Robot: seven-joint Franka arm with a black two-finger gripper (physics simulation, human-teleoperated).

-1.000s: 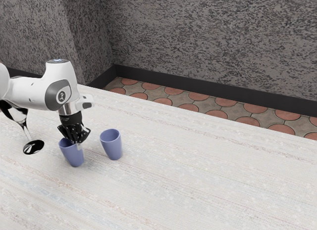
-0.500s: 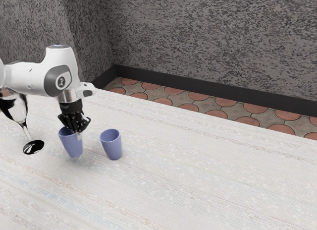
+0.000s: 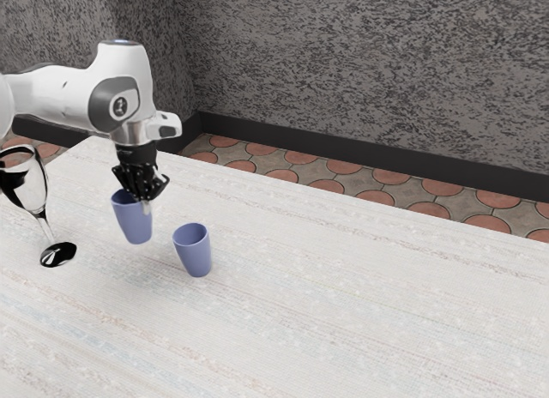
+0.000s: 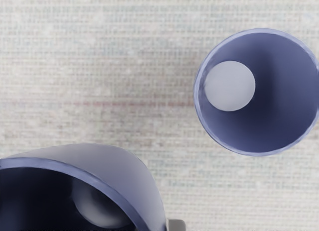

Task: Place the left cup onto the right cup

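Observation:
Two blue-violet cups are in play. The left cup [image 3: 133, 220] hangs in the air above the table, held by its rim with my gripper [image 3: 141, 194] shut on it. The right cup [image 3: 192, 249] stands upright on the pale table, a little to the exterior view's right of the held one and lower. In the wrist view the held cup [image 4: 104, 176] sits large just under my hand, and the right cup [image 4: 259, 91] shows its open mouth and pale bottom off to one side of it.
A wine glass [image 3: 30, 201] with a dark base stands at the exterior view's left, close to the arm. The pale wooden table [image 3: 343, 312] stretches wide to the right. A rough grey wall and tiled floor [image 3: 386, 188] lie behind.
My gripper has risen with the left cup, lifting it off the table and slightly toward the exterior view's right. The right cup has stayed still.

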